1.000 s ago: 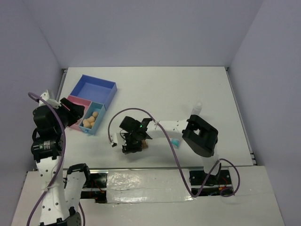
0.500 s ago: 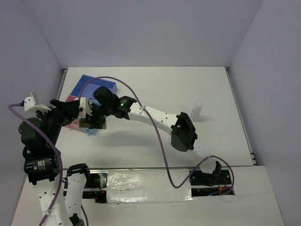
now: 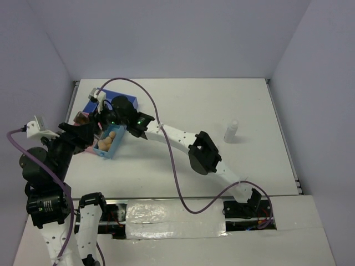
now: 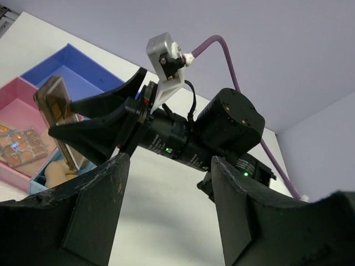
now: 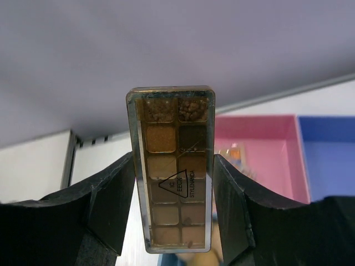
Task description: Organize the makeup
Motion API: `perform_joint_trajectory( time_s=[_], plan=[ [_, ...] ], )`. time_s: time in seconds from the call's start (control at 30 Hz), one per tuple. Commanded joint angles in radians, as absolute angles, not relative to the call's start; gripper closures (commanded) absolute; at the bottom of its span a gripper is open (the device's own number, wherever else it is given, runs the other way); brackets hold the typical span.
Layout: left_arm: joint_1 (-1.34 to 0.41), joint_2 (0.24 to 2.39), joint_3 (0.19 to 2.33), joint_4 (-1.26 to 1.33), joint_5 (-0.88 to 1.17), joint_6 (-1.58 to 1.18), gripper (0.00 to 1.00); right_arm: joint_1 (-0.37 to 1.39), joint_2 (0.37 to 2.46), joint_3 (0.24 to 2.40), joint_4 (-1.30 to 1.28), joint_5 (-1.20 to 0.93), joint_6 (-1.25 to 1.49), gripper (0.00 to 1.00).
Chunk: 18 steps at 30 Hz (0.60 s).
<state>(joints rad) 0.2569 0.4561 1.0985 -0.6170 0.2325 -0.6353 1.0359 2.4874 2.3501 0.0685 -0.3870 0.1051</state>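
Above the table (image 3: 222,111), right pincer (image 5: 173,166) clamps a palette (image 5: 172,138) (obscured from overhead); left pincer (image 4: 169,163) gapes empty.

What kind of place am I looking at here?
Probably a robotics lab test cell: a white table boxed in by plain walls, a cabled left arm and right arm bolted at its edge, and a makeup tray as a prop.

The right arm (image 3: 177,136) stretches far to the left, reaching the compartment tray (image 4: 61,75). The right hand (image 5: 173,166) clamps an eyeshadow palette (image 5: 172,127) on edge above the tray. The left hand (image 4: 169,188) hovers just beside the tray, fingers spread wide.
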Motion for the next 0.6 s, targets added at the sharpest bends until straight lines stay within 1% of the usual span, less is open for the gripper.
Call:
perform_joint_trajectory(
  time_s=[0.0, 0.07, 0.23, 0.33, 0.4, 0.5, 0.57],
  plan=[
    [0.258, 0.443, 1.126, -0.615, 0.23, -0.637, 0.27, 1.029, 2.525, 2.399, 0.343, -0.304, 0.218, 0.84],
    [0.258, 0.443, 1.123, -0.62, 0.233, -0.635, 0.27, 1.031, 2.542, 2.393, 0.43, -0.262, 0.23, 0.81],
    [0.258, 0.445, 1.127, -0.635, 0.233, -0.626, 0.27, 1.029, 2.641, 2.451, 0.566, -0.172, 0.226, 0.8],
    [0.258, 0.453, 1.134, -0.643, 0.235, -0.621, 0.27, 1.031, 2.701, 2.523, 0.565, -0.127, 0.229, 0.81],
    [0.259, 0.459, 1.135, -0.649, 0.232, -0.617, 0.27, 1.031, 2.723, 2.531, 0.569, -0.101, 0.232, 0.81],
    [0.259, 0.462, 1.137, -0.653, 0.229, -0.618, 0.27, 1.029, 2.727, 2.503, 0.581, -0.064, 0.254, 0.77],
    [0.259, 0.466, 1.137, -0.653, 0.23, -0.62, 0.27, 1.026, 2.744, 2.529, 0.577, -0.069, 0.255, 0.75]
  ],
)
